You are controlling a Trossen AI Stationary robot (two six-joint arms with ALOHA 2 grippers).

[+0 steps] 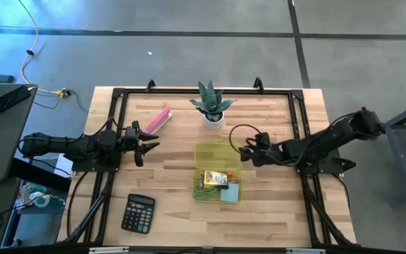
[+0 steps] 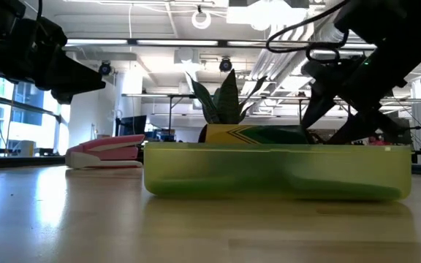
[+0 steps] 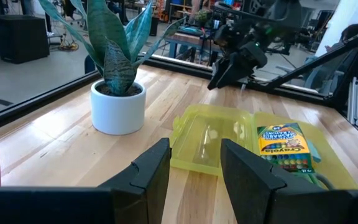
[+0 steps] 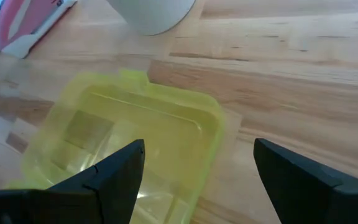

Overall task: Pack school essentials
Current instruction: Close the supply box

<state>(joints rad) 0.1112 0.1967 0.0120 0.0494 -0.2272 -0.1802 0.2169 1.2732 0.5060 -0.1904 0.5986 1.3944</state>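
- The yellow-green case (image 1: 217, 175) lies open near the table's (image 1: 168, 212) middle, its lid (image 4: 135, 137) flat toward the plant pot (image 1: 213, 118).
- A crayon box (image 3: 283, 147) and a light-blue note pad (image 1: 230, 192) sit in the case.
- The right gripper (image 1: 244, 150) hovers at the lid's edge, jaws spread, holding nothing.
- The left gripper (image 1: 146, 143) waits left of the case, jaws spread, empty.

Case (image 1: 216, 154): translucent yellow-green, lid open flat, mid-table.
Contents: crayon box (image 1: 216, 178), light-blue pad (image 1: 230, 192), lying in the base (image 1: 199, 190).
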